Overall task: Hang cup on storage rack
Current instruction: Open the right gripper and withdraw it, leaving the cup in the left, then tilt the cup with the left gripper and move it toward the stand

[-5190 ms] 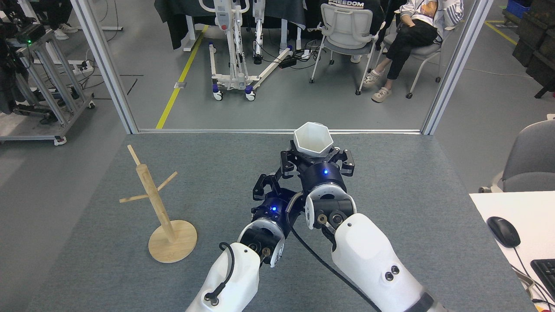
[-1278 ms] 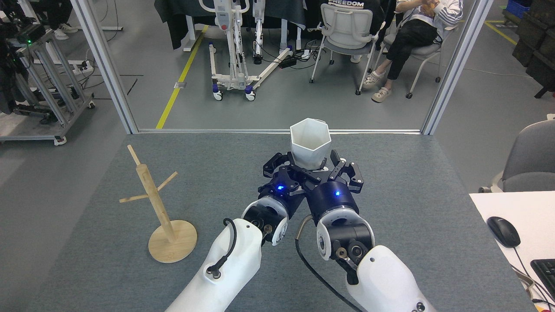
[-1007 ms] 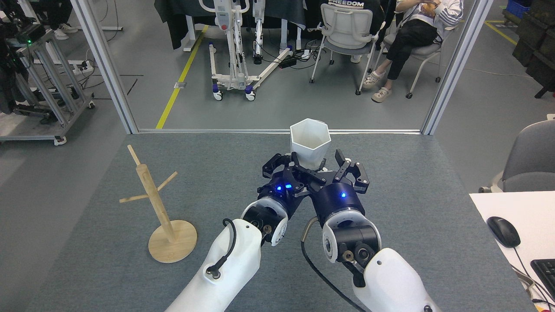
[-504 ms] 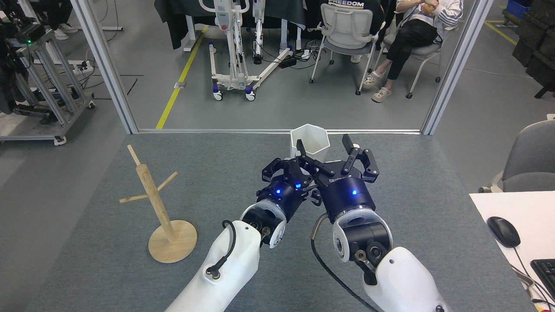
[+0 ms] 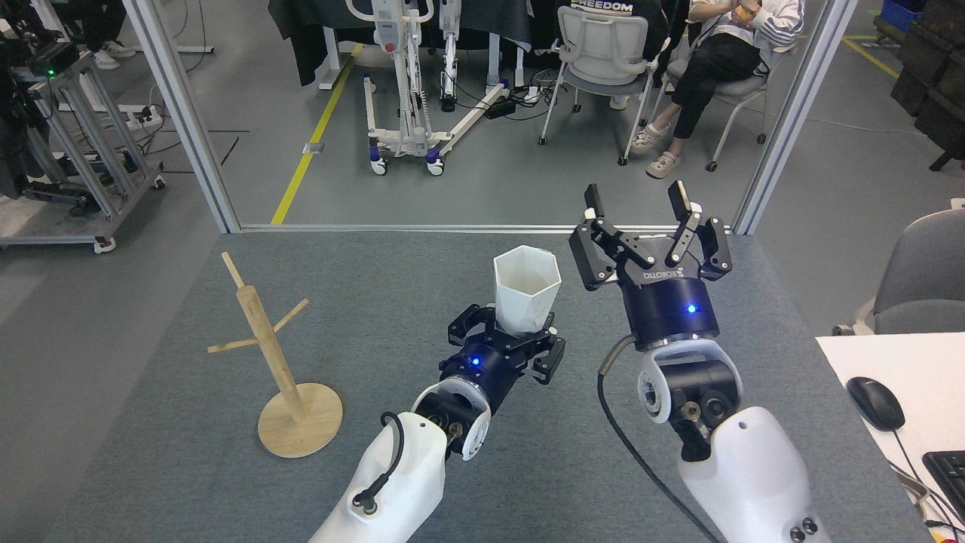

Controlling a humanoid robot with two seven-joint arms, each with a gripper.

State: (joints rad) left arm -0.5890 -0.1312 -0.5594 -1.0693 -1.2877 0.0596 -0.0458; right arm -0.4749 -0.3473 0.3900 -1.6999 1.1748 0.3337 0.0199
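the left gripper [image 5: 520,332] pinches the white cup [image 5: 526,299] at its base, upright above the grey table [image 5: 377,286]; the right gripper [image 5: 641,215] is spread wide, empty; the wooden rack [image 5: 279,362] stands well apart at left

White forearm shells, black wrists with blue lights. Black grippers: left [image 5: 520,332], right [image 5: 639,210]. Black cables along both arms.

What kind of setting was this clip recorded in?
Most likely a robotics lab or workshop. A grey felt-covered table sits inside an aluminium frame, yellow floor tape marks the concrete, and a wheeled equipment stand and office chairs stand beyond.
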